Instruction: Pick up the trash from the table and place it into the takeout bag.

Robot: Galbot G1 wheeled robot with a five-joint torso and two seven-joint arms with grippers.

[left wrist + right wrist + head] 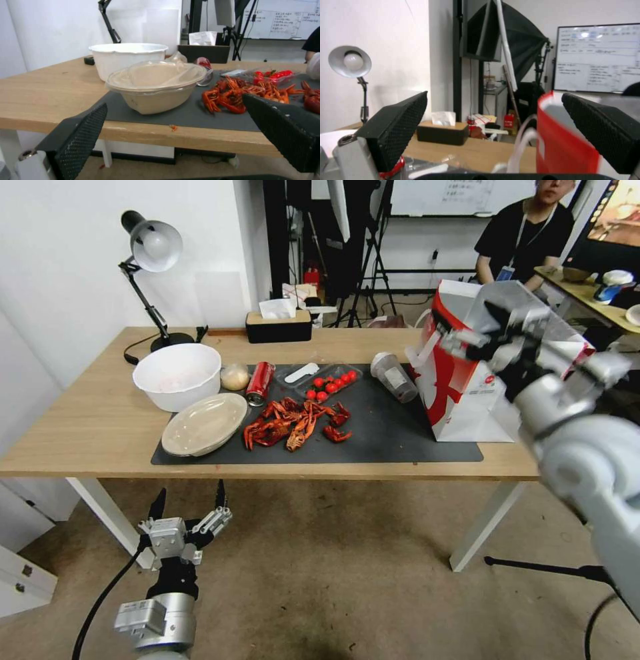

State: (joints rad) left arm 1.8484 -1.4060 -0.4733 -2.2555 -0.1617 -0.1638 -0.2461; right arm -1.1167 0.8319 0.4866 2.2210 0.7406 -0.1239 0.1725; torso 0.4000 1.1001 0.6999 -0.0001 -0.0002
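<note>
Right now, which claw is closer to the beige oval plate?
Left. The left claw hangs open below the table edge near the plate; the right claw is up by the takeout bag.

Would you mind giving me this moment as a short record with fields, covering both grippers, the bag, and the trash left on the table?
left gripper: open, empty, below the table's near edge, facing the beige oval plate
right gripper: open, empty, raised by the takeout bag's mouth
takeout bag: upright at the mat's right end
red soda can: lying on the mat
clear plastic cup: lying on its side left of the bag
small beige ball: beside the white bowl
crayfish shells: heaped mid-mat
</note>
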